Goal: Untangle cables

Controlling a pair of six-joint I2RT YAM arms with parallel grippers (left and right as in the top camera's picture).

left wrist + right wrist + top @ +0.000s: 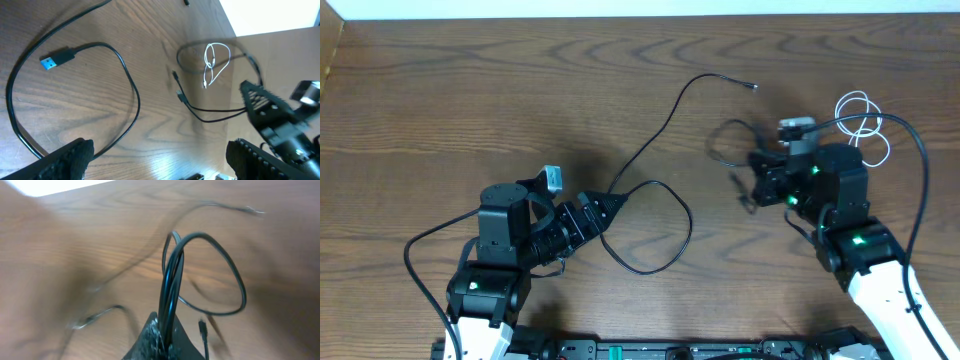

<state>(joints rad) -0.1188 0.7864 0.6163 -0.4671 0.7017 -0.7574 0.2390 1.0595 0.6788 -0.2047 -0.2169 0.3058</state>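
Observation:
A long black cable runs from a small plug at the back down to a loop in the middle of the table; its blue-tipped plug lies flat. My left gripper stands open well above the table, with one strand passing by its left finger and nothing gripped. My right gripper is shut on a second black cable, doubled between its fingers, with a loop and a small plug hanging free. A short white cable lies coiled at the back right.
The table's far edge runs along the top of the overhead view. Thick black wires trail from the right arm and another from the left arm. The right arm fills the right side of the left wrist view.

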